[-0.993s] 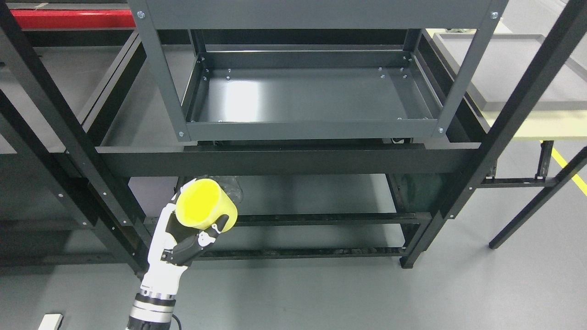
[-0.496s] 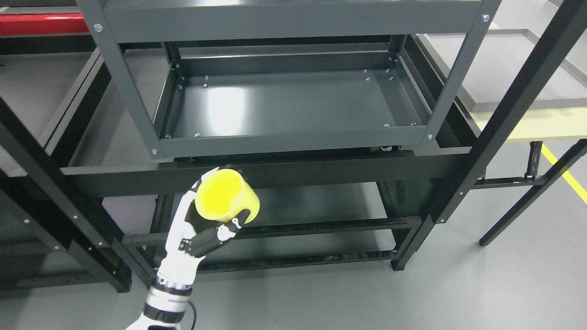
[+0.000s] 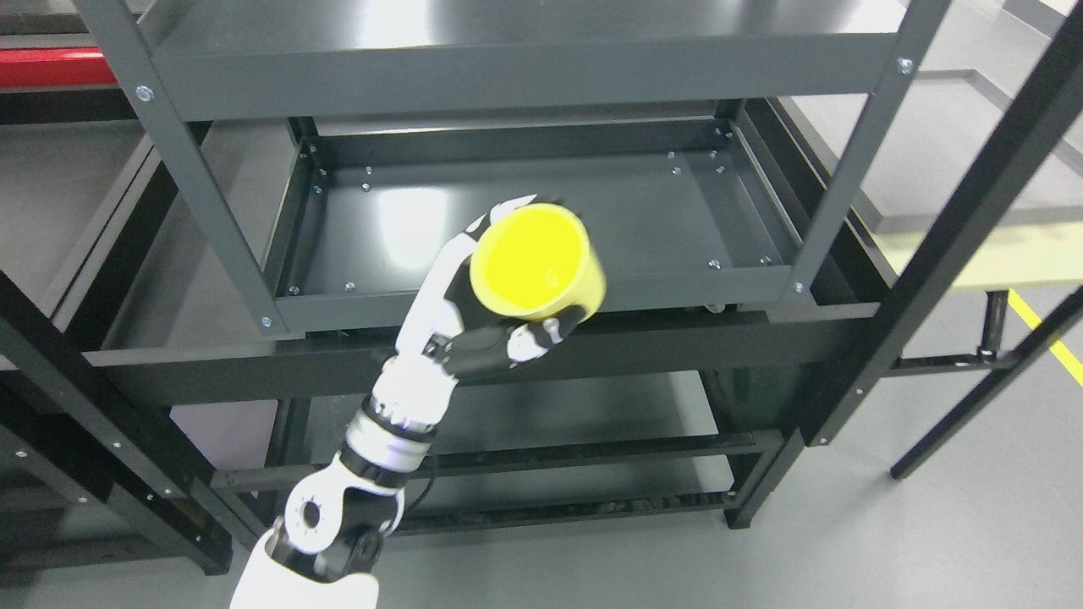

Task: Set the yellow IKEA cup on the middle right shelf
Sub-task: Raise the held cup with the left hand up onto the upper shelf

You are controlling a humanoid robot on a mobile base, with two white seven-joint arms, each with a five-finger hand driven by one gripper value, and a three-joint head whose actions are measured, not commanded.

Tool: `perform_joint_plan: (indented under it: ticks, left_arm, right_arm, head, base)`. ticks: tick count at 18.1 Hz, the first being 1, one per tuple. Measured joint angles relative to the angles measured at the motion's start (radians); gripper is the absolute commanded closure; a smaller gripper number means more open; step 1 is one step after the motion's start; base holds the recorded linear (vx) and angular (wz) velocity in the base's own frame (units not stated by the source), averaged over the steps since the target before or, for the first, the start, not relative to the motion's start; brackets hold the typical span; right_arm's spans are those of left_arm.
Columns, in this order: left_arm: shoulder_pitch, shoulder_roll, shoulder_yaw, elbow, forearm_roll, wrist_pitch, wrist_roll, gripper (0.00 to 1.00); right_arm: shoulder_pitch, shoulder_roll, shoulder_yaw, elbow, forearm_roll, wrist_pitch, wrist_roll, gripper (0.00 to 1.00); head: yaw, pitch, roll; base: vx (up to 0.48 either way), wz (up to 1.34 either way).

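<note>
My left hand [image 3: 499, 292] is shut on the yellow cup [image 3: 538, 264], fingers curled around its side and thumb under it. The cup is tilted, its open mouth facing up toward the camera, and nothing shows inside it. It hangs over the front rail of the grey metal shelf tray [image 3: 541, 220], just right of that rail's middle. The white and black left arm [image 3: 372, 457] rises from the lower left. My right arm is out of view.
The grey shelf unit has an upper shelf [image 3: 525, 42] overhanging the tray and grey uprights [image 3: 854, 161] at its corners. Black frame beams [image 3: 956, 211] cross diagonally on both sides. A lower black rack [image 3: 575, 448] stands on the grey floor.
My left hand has lifted the cup up and to the right, from below the black crossbeam to the tray's front rail. The camera has also shifted, so the shelf sits lower in the picture.
</note>
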Motion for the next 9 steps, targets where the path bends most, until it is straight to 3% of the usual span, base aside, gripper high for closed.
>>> perform_joint_plan:
  ticks: [9]
  left_arm:
    - [-0.292, 0.0, -0.179, -0.007, 0.046, -0.001, 0.017, 0.99]
  right_arm:
    - [0.0, 0.0, 0.0, 0.0, 0.0, 0.0, 0.0, 0.01]
  head:
    - [0.0, 0.0, 0.0]
  base:
    - [0.144, 0.17]
